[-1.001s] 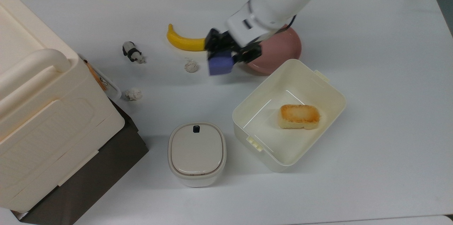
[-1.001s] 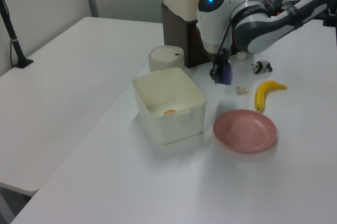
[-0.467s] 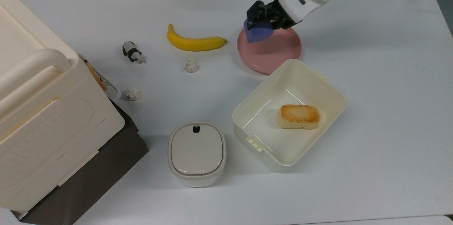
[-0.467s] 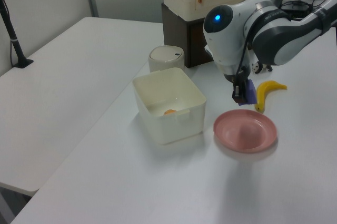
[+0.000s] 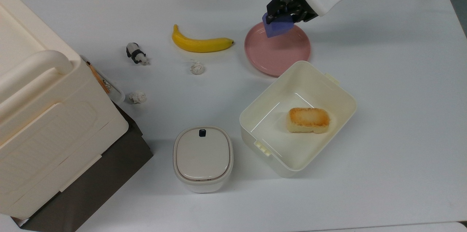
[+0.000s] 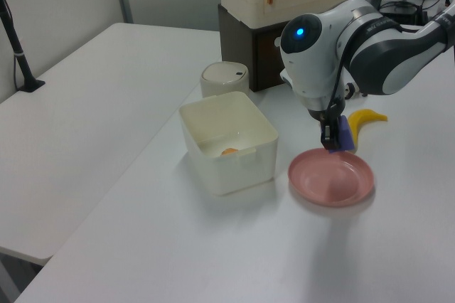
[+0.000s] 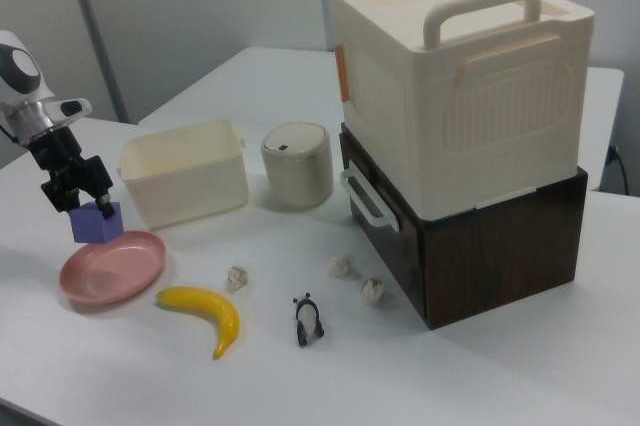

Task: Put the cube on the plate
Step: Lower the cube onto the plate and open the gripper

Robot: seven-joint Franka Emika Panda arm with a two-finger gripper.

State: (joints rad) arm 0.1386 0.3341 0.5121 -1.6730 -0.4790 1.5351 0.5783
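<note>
The blue-purple cube (image 5: 278, 27) hangs in my gripper (image 5: 288, 12), whose black fingers are wide apart at its top. It hovers just above the far rim of the round pink plate (image 5: 281, 53) in the top view. In the left view the cube (image 6: 344, 139) sits under the gripper (image 6: 331, 136) over the plate (image 6: 330, 181). In the right view the cube (image 7: 97, 223) floats a little above the plate (image 7: 110, 270) with the gripper (image 7: 78, 189) gripping it.
A banana (image 5: 199, 43) lies to the top view's left of the plate. A cream tub (image 5: 297, 117) holding a bread piece (image 5: 308, 120) stands just below the plate. A lidded round container (image 5: 203, 158), a toy panda (image 5: 137, 54), three crumpled lumps and a big cream box (image 5: 47, 115) stand further left.
My gripper carried the cube from beside the banana, rightwards in the top view, to above the plate's far rim.
</note>
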